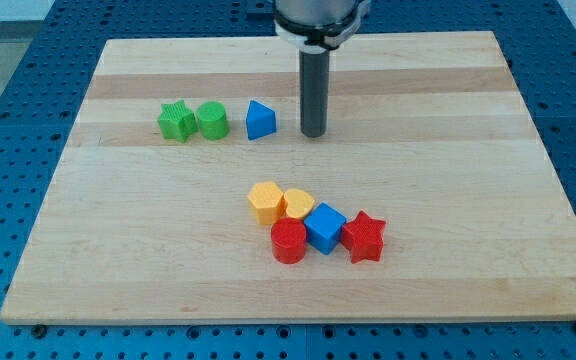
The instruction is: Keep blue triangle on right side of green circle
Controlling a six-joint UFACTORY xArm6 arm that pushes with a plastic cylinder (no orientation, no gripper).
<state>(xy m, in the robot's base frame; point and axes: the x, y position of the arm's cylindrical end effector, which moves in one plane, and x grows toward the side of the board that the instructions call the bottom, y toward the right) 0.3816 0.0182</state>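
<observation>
The blue triangle (260, 120) sits on the wooden board at the upper middle. The green circle (212, 121) lies to its left with a small gap between them. A green star (176, 121) touches the green circle's left side. My tip (313, 133) rests on the board just to the right of the blue triangle, a short gap away and not touching it.
A cluster lies lower in the middle: a yellow hexagon (266, 201), a yellow heart (297, 205), a red circle (289, 241), a blue cube (325, 228) and a red star (364, 237). The board (448, 150) lies on a blue perforated table.
</observation>
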